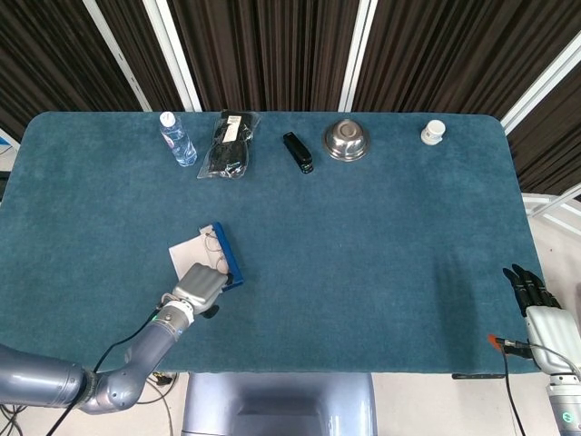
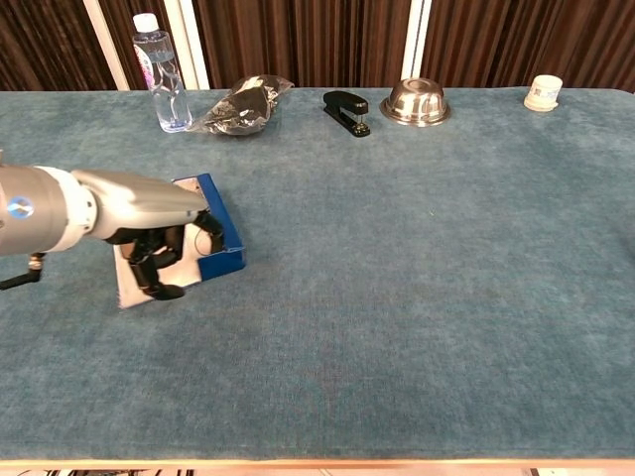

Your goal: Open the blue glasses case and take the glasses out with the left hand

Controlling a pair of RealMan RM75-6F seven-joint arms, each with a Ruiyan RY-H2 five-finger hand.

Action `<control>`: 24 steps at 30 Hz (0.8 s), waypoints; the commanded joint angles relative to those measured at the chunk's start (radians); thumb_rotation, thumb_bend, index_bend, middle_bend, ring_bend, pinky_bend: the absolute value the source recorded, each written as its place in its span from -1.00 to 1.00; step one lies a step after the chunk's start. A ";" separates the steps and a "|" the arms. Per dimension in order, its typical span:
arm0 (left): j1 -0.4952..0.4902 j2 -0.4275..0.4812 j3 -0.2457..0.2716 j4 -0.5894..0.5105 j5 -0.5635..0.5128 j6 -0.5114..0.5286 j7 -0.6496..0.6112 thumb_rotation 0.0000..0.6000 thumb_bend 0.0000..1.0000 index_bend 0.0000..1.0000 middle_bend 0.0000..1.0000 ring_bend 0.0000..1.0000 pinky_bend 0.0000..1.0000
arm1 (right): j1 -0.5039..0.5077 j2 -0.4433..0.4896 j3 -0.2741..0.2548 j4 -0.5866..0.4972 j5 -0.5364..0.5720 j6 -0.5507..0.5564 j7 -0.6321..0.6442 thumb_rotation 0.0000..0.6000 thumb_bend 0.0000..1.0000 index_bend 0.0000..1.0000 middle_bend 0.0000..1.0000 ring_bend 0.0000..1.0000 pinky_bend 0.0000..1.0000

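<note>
The desk (image 1: 381,236) is covered in a napped teal cloth with a soft, felt-like pile. At its near left lies the blue glasses case (image 2: 220,230), a hard rectangular box lying open, its pale lining (image 1: 191,249) turned up and thin wire-framed glasses (image 1: 212,240) lying in it. The left hand (image 2: 164,238), with a smooth silver-grey back and black fingers (image 2: 159,273), sits over the near end of the case; its fingers curl down onto the lining, though whether they pinch the glasses I cannot tell.

Along the far edge, from the left: a clear plastic water bottle (image 1: 178,140) with a white cap, standing upright; just beside it a crinkled transparent bag (image 1: 230,144) with something dark inside; then a glossy black stapler (image 1: 297,152); near that a round polished steel bowl (image 1: 347,140), whose contents cannot be made out; and, well apart toward the right corner, a small white jar (image 1: 433,132).

The right hand (image 1: 537,304) hangs off the desk's right near corner, its black fingers (image 1: 524,282) straight and slightly apart, holding nothing.
</note>
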 commanded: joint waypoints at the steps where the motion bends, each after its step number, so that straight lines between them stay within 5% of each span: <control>1: -0.017 -0.016 -0.013 0.006 -0.012 0.014 0.005 1.00 -0.37 -0.43 0.75 0.60 0.71 | 0.000 0.000 0.000 0.000 0.000 0.000 0.001 1.00 -0.77 -1.00 -1.00 -1.00 -0.58; 13: -0.061 -0.083 -0.051 0.080 -0.077 0.041 0.000 1.00 -0.37 -0.49 0.76 0.62 0.72 | 0.000 0.001 -0.001 0.001 0.000 -0.001 0.005 1.00 -0.77 -1.00 -1.00 -1.00 -0.58; 24: -0.008 -0.040 -0.105 0.137 0.047 0.035 -0.166 1.00 -0.37 -0.53 0.80 0.65 0.75 | 0.001 0.000 -0.001 0.000 0.001 -0.003 0.002 1.00 -0.77 -1.00 -1.00 -1.00 -0.58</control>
